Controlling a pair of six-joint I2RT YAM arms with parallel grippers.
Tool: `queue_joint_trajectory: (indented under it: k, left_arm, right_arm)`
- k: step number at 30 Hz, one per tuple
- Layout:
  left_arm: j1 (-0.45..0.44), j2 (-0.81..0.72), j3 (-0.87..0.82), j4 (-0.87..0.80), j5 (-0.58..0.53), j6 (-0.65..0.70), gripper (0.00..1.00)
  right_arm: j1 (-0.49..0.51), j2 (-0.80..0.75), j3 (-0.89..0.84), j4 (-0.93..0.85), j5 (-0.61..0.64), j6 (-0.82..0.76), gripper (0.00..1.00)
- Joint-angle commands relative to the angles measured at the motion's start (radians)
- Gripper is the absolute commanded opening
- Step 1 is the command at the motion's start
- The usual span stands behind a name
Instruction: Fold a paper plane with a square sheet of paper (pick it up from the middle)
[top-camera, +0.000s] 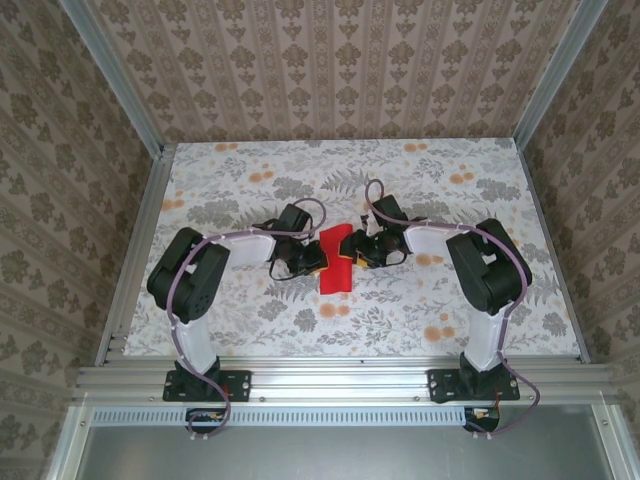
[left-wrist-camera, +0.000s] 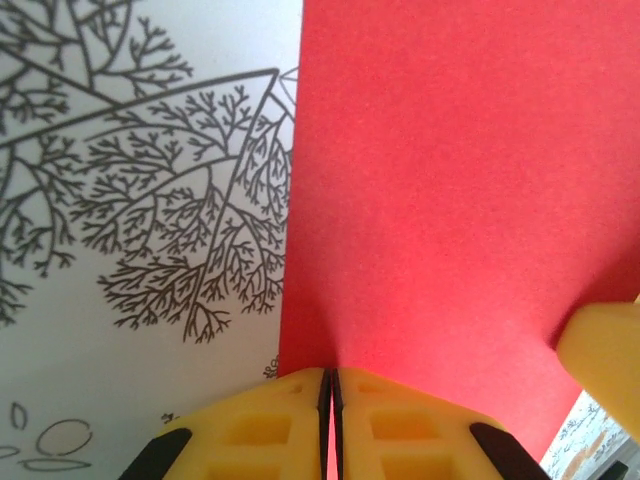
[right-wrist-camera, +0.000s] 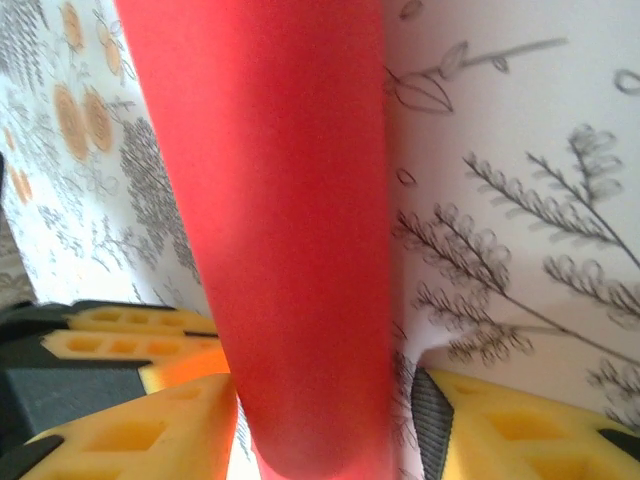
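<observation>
- The red sheet of paper (top-camera: 336, 270) is lying near the middle of the floral table (top-camera: 250, 190), between the two grippers. From above it is showing an uneven outline, with a raised part at its upper right rather than a clean square.
- Its surface is looking matte, plain and bright red. In the left wrist view (left-wrist-camera: 450, 180) it is filling the right part of the frame as a flat plane with a straight vertical edge.
- The left gripper (left-wrist-camera: 331, 375) is pinching that edge. Its yellow ribbed fingers are pressing together at the bottom centre, with a thin red sliver in the seam.
- In the right wrist view the paper (right-wrist-camera: 290, 200) is bowing into a smooth, blurred band running from top to bottom.
- The right gripper (right-wrist-camera: 320, 400) is standing with its jaws apart on either side of that band, and table is showing between the paper and the right-hand finger.
- The tablecloth is carrying grey fern line-drawings and orange flowers.
- At the left edge of the right wrist view, the other arm's yellow fingers (right-wrist-camera: 130, 335) are showing.
</observation>
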Motion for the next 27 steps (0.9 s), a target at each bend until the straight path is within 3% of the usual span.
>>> queue_joint_trajectory:
  k: [1, 9, 27]
  left_arm:
    - [-0.01, 0.03, 0.021, -0.087, -0.031, 0.03, 0.14]
    - [-0.021, 0.046, 0.047, -0.104, -0.024, 0.039, 0.14]
    - [-0.024, 0.0, 0.094, -0.146, -0.03, 0.05, 0.17]
  right_arm:
    - [0.003, -0.054, 0.045, -0.175, 0.075, -0.073, 0.55]
    - [0.075, -0.028, 0.164, -0.344, 0.235, -0.195, 0.59]
    - [0.097, 0.083, 0.252, -0.392, 0.33, -0.243, 0.53]
